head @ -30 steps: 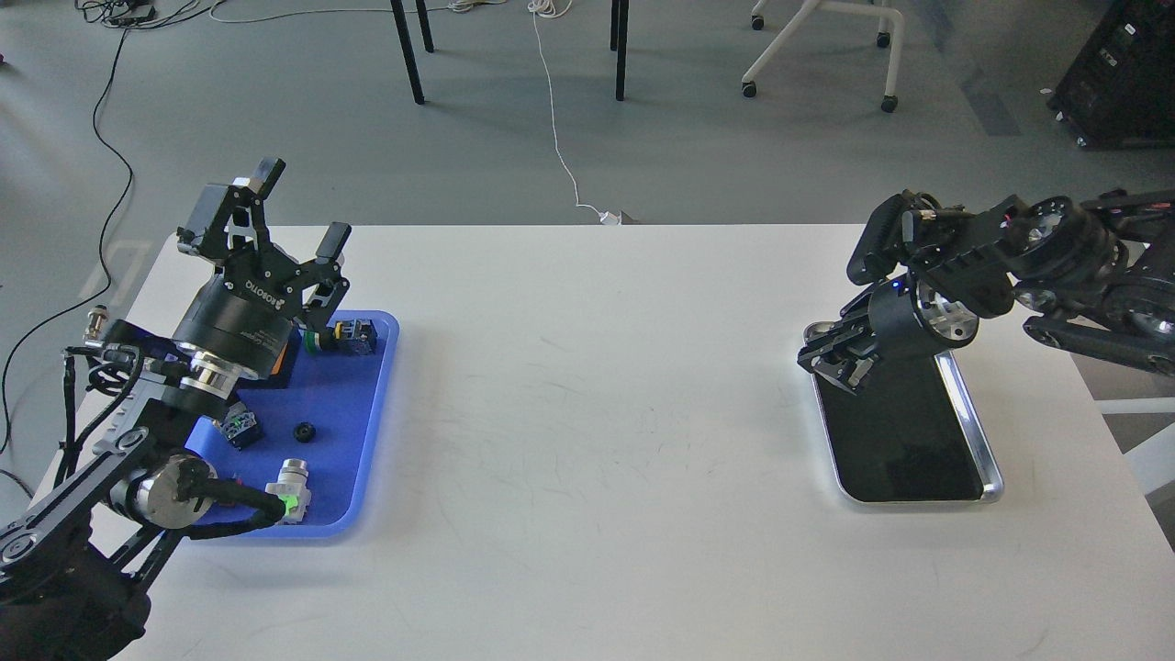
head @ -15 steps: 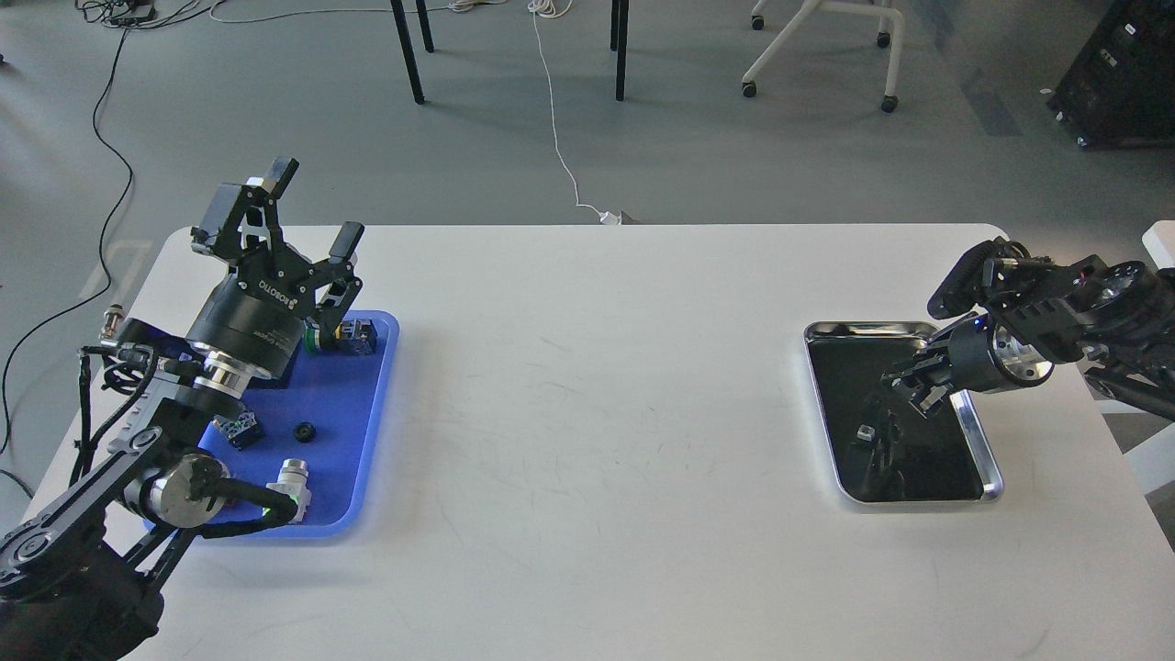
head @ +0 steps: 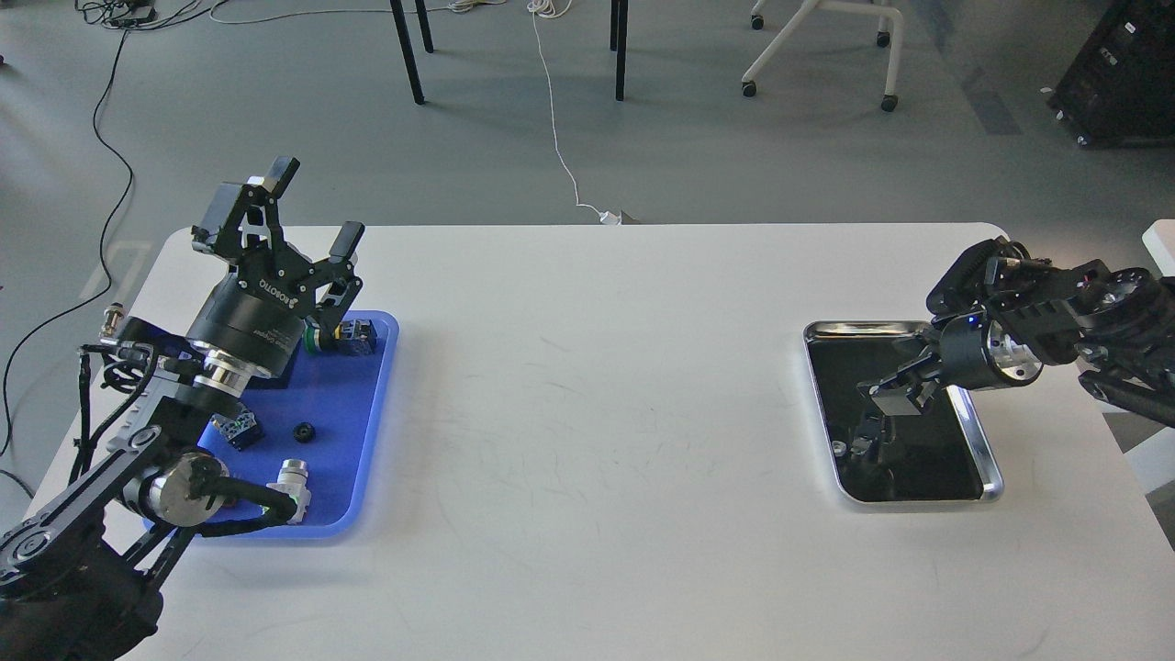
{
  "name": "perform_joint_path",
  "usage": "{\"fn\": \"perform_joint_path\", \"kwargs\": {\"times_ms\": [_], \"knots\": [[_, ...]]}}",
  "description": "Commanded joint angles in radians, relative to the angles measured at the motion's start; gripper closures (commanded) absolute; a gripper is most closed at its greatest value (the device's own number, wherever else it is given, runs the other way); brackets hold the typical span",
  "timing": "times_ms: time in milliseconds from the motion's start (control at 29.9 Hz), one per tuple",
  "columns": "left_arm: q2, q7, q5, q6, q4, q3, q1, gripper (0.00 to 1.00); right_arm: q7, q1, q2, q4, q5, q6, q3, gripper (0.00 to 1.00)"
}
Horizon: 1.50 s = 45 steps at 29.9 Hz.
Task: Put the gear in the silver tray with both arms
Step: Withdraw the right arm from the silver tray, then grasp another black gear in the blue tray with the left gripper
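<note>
While the white table (head: 587, 441) filled most of the head view, the nearest thing on it, taking the blue tray (head: 353, 459) as landmark, was the left arm's thick lower links, which crossed that tray's near left corner. On the blue tray itself lay a small silver cylindrical part (head: 292, 477) near its front edge, a little black ring-shaped part (head: 304, 431) just behind that, and a small dark block with green marks (head: 240, 428) to the left of the ring. At the tray's far right corner sat a dark blue block with a green-ringed piece (head: 347, 334) beside it. Above the tray's far left part the left gripper (head: 307, 207) pointed up and away, its three fingers spread wide with nothing between them.

Well to the right of the blue tray, across bare tabletop, the silver tray (head: 980, 441) lay flat near the table's right edge. The right gripper (head: 889, 397) hung over that tray's far half, pointing down and left; it was seen small and dark, so I cannot tell how far its fingers were parted or whether they held anything. A small pale spot (head: 837, 448) showed at the silver tray's left rim, too small to identify.
</note>
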Motion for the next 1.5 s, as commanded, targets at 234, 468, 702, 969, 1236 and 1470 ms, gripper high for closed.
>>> {"fn": "perform_joint_path", "kwargs": {"times_ms": [234, 468, 702, 969, 1236, 1470], "knots": [[0.006, 0.000, 0.001, 0.005, 0.000, 0.004, -0.001, 0.02, 0.000, -0.128, 0.016, 0.024, 0.633, 0.012, 0.394, 0.03], [0.012, -0.005, 0.047, 0.005, 0.000, 0.008, -0.001, 0.02, 0.000, -0.285, 0.153, 0.011, 1.219, 0.016, 0.556, 0.04], [0.038, -0.018, 0.334, -0.012, -0.015, 0.014, -0.004, 0.02, 0.000, -0.438, 0.188, 0.011, 1.562, 0.245, 0.796, 0.04], [0.320, -0.018, 1.034, -0.092, -0.097, 0.196, -0.118, 0.02, 0.000, -0.517, 0.180, 0.010, 1.597, 0.349, 0.887, 0.04], [0.584, -0.018, 1.521, -0.146, -0.129, 0.503, -0.314, 0.05, 0.000, -0.521, 0.186, 0.011, 1.590, 0.349, 0.876, 0.04], [0.580, -0.018, 1.574, -0.199, -0.084, 0.622, -0.432, 0.21, 0.000, -0.520, 0.179, 0.013, 1.582, 0.349, 0.873, 0.04]]}}
